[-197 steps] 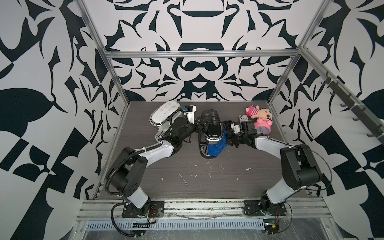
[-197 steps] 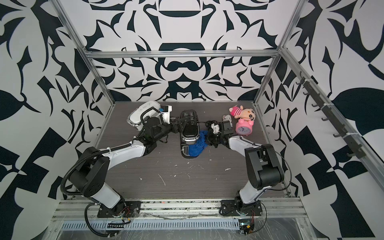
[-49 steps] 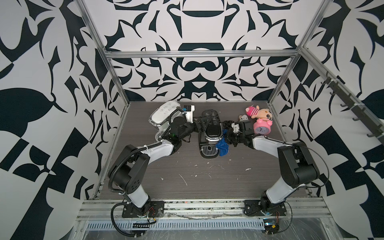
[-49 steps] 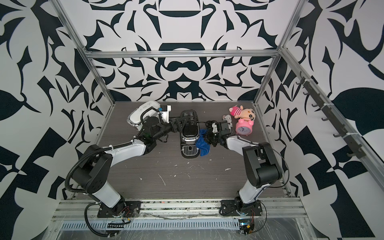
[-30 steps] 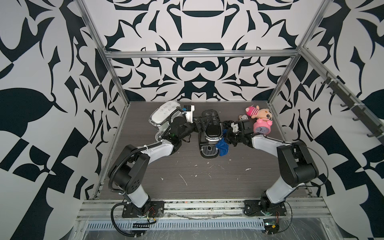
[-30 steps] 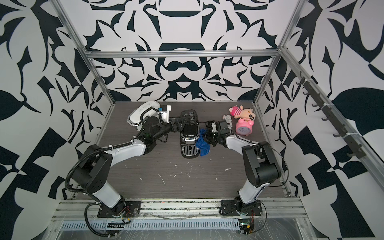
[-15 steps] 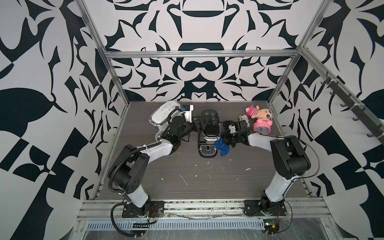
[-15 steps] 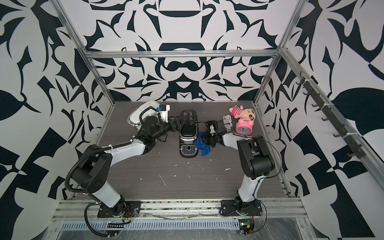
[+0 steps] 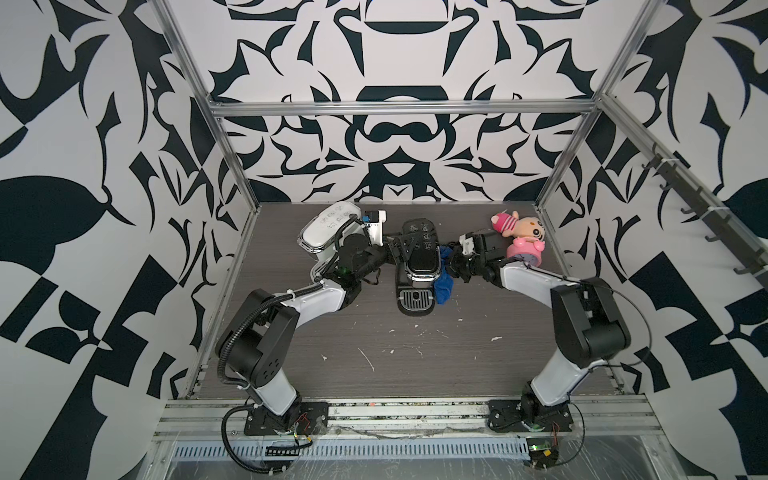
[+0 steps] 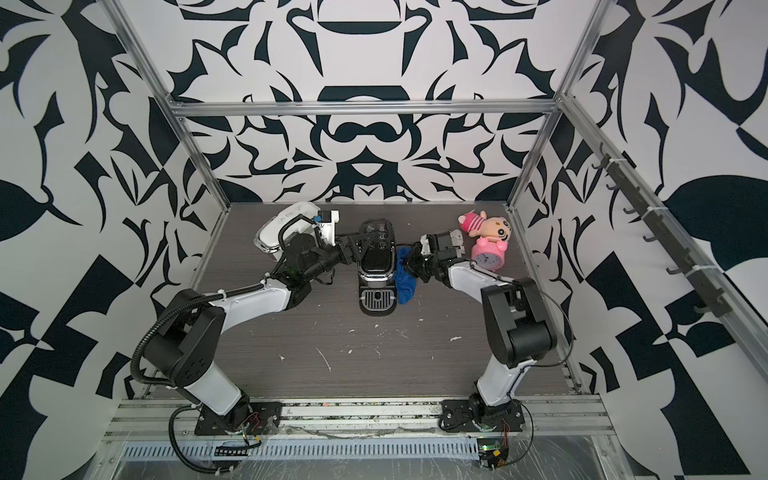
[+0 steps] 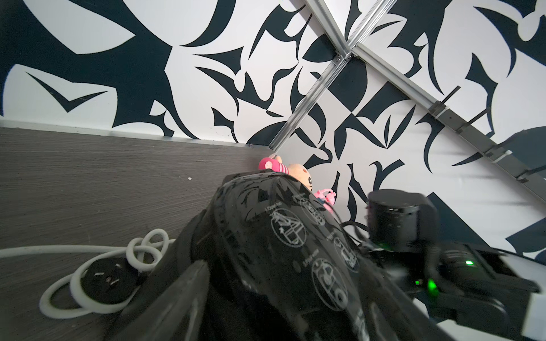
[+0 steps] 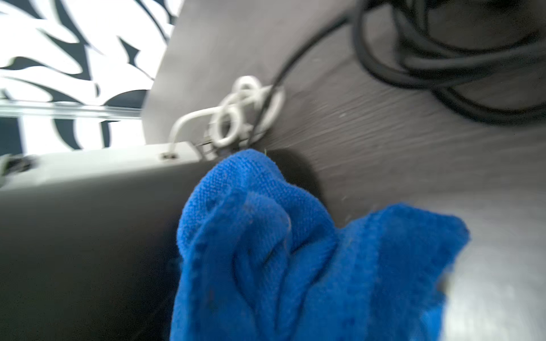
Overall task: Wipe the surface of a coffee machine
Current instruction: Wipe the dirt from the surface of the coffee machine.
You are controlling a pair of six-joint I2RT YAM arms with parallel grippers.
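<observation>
On the left, the left gripper (image 9: pixel 400 248) is set with jaws wide around the rear of the coffee machine (image 9: pixel 419 262), apparently bracing it. The machine stands mid-table, its long axis running from the back wall toward the robot. On its right flank, the blue cloth (image 9: pixel 443 279) is pinched in the closed right gripper (image 9: pixel 452 266) and pressed against it, so the next stroke is judged to belong to the nearer right arm, along that axis.

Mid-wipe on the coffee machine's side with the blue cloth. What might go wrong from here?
1. The blue cloth hangs loose below the right gripper; its tail may snag the drip tray.
2. Side pressure may shift the coffee machine unless the left gripper steadies it.
3. The white cable and black cable coiled behind may catch an arm.
</observation>
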